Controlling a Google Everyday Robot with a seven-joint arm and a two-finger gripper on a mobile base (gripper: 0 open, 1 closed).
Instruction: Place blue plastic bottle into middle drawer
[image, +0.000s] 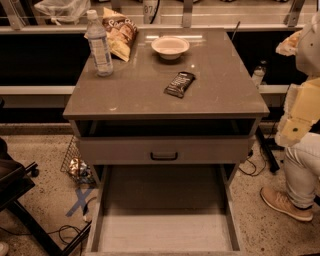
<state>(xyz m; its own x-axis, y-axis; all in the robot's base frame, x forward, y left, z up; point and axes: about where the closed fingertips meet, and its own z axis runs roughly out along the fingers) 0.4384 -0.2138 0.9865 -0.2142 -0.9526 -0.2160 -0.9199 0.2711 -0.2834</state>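
Note:
The blue plastic bottle, clear with a white cap and a pale label, stands upright at the back left of the cabinet top. The middle drawer is pulled wide open below, and its pale floor is bare. Above it is a shut drawer front with a black handle. My gripper hangs at the end of the pale arm at the right edge of the view. It is beside the cabinet's right side, far from the bottle, and holds nothing that I can see.
A crinkled chip bag leans just right of the bottle. A white bowl and a dark snack bar lie on the top. A person's leg and shoe are at the right. A chair base is at the left.

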